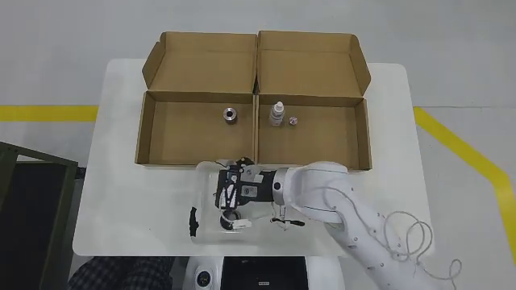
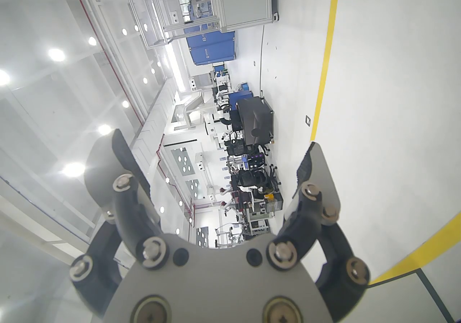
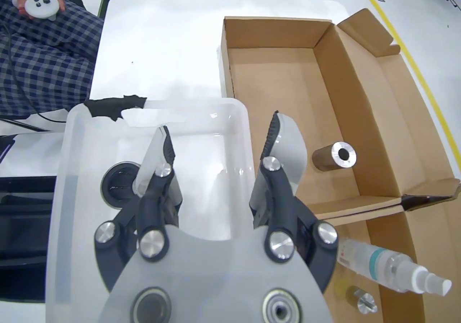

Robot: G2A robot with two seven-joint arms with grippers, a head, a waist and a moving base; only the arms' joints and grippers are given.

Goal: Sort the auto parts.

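While my right claw hangs over the clear bin at the lower centre of the top view, its fingers are spread and nothing sits between them. One finger stands over the bin's floor. The other stands over the bin's edge, on the side of the left cardboard box. The nearest part is a black ring-shaped part. It lies inside the bin, just beside the finger on the bin's side and partly hidden behind it, outside the gap. It lies flat with its round face turned up, so it has no long axis to speak of. A scrap of black tape clings to the bin's rim. In the top view the two open boxes stand side by side above the bin on the white worktop. A metal sleeve is in the left one, well apart from my claw. As far as I can tell it stands on end, long axis upright and bore opening upward. In the right cardboard box a spray bottle appears to stand with its nozzle up, and a small metal fitting sits just beside it. My left claw is also spread wide with nothing in it, aimed out into the hall.
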